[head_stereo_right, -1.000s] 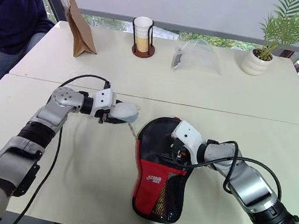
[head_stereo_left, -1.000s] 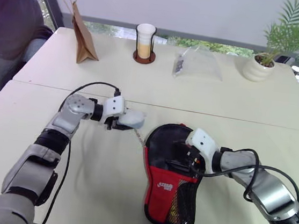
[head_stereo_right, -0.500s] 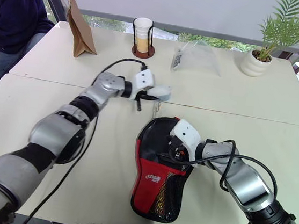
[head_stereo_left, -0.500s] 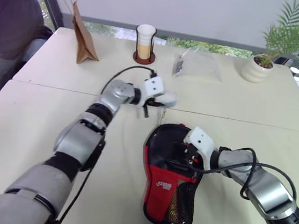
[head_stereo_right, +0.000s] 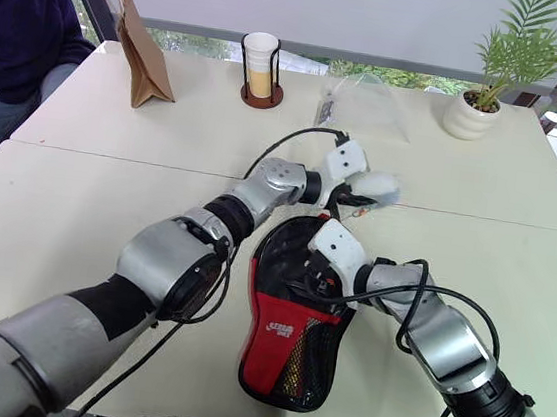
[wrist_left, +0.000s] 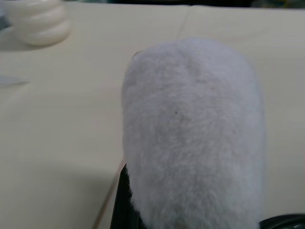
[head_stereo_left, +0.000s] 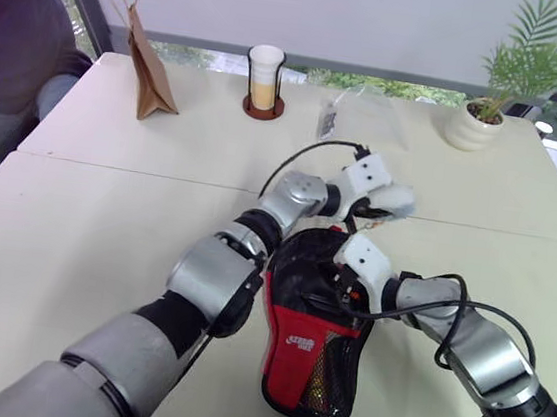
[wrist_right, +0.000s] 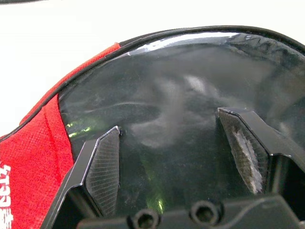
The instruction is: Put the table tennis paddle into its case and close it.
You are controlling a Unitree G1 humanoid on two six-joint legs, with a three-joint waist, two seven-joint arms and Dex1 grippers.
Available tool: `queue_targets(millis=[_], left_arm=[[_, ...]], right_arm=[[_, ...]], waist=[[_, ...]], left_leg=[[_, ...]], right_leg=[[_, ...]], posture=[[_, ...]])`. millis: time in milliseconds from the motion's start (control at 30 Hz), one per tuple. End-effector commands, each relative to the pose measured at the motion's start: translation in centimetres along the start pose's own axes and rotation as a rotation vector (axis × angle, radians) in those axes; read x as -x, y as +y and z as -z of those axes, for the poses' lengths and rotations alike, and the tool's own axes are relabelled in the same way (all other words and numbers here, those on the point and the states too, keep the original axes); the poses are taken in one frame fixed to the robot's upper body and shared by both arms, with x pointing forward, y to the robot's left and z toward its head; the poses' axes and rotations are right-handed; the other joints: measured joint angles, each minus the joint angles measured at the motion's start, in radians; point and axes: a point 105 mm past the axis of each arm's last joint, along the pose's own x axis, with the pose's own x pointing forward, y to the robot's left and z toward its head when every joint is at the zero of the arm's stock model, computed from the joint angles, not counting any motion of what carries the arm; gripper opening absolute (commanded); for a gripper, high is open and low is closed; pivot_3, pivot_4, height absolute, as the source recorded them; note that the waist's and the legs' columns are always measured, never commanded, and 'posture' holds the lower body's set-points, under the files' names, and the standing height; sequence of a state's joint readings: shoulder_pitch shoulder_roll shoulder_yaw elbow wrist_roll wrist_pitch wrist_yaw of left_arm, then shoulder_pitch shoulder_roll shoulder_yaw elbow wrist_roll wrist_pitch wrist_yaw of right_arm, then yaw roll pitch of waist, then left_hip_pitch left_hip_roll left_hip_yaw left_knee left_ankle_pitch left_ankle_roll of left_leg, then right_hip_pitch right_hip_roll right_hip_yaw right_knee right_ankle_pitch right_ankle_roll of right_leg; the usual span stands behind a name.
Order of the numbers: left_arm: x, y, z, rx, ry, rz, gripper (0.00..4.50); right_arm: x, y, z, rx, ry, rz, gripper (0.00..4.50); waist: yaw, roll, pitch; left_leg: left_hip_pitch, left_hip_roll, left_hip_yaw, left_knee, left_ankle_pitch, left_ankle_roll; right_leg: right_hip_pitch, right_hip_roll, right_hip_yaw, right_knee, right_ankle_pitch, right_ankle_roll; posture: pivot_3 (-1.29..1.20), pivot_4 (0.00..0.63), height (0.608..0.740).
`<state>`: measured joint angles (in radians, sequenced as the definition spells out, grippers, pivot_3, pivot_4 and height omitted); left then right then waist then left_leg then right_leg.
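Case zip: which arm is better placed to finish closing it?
Left, probably. Its tool is shut on the fuzzy zip pull beyond the case top. The right tool rests open on the case's black panel, steadying it.

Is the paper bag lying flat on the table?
No, the paper bag stands upright on the table, handles up.

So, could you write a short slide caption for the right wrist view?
Right gripper with its fingers open over the case's glossy black panel, its red fabric at one side.
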<state>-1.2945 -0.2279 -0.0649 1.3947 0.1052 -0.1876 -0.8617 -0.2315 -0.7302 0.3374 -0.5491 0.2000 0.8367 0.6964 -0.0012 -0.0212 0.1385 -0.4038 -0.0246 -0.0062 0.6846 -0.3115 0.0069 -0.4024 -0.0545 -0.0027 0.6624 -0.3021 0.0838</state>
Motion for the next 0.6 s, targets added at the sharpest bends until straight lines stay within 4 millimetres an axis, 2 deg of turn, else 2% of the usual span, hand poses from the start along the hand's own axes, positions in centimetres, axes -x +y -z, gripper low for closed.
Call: queue_targets(millis=[33, 167, 267, 300, 433, 600], left_arm=[[-0.5, -1.2, -2.5, 0.011, -0.095, 0.106, 0.50], [-0.1, -1.8, -0.9, 0.020, -0.033, 0.168, 2.43], [0.3, -1.5, 0.0, -0.003, 0.001, 0.157, 4.02], [0.5, -1.4, 0.3, -0.016, 0.011, 0.154, 4.42], [1.7, 0.0, 0.9, -0.057, 0.045, 0.097, 4.42], [4.0, 2.7, 0.9, -0.124, 0.068, -0.002, 4.42]], right_arm=[[-1.4, 2.7, 4.1, -0.099, 0.157, -0.087, 3.62], [-1.1, 2.1, 4.6, -0.094, 0.173, -0.069, 3.62], [-0.9, 1.7, 4.5, -0.091, 0.169, -0.059, 3.62], [-0.7, 1.4, 4.3, -0.093, 0.163, -0.052, 3.62], [0.5, 0.0, 2.9, -0.096, 0.121, -0.011, 3.62], [3.2, -1.2, 0.3, -0.071, 0.045, 0.015, 3.62]], waist=[[-0.004, 0.000, 0.000], [-0.008, 0.001, -0.001], [-0.007, 0.001, -0.001], [-0.007, 0.001, -0.001], [-0.006, 0.001, -0.001], [0.018, 0.002, 0.000]], left_leg=[[0.000, 0.000, 0.000, 0.000, 0.000, 0.000], [0.000, 0.000, 0.000, -0.001, 0.000, 0.000], [0.002, 0.000, 0.000, -0.001, 0.000, 0.000], [0.002, 0.000, 0.000, -0.001, 0.000, 0.000], [0.005, 0.000, 0.000, -0.002, 0.000, 0.000], [0.003, -0.002, 0.000, -0.001, 0.000, 0.000]], right_leg=[[0.000, 0.000, 0.000, 0.000, 0.000, 0.000], [0.000, 0.000, 0.000, 0.000, 0.000, 0.000], [0.002, 0.000, 0.000, 0.000, 0.000, 0.000], [0.003, 0.000, 0.000, 0.000, 0.000, 0.000], [0.005, -0.001, 0.000, -0.001, 0.000, 0.000], [0.004, -0.003, 0.000, 0.000, 0.000, 0.000]], posture=[[0.00, 0.150, 0.740], [0.00, 0.150, 0.740], [0.00, 0.150, 0.740], [0.00, 0.150, 0.740], [0.00, 0.150, 0.740], [0.00, 0.150, 0.740]])
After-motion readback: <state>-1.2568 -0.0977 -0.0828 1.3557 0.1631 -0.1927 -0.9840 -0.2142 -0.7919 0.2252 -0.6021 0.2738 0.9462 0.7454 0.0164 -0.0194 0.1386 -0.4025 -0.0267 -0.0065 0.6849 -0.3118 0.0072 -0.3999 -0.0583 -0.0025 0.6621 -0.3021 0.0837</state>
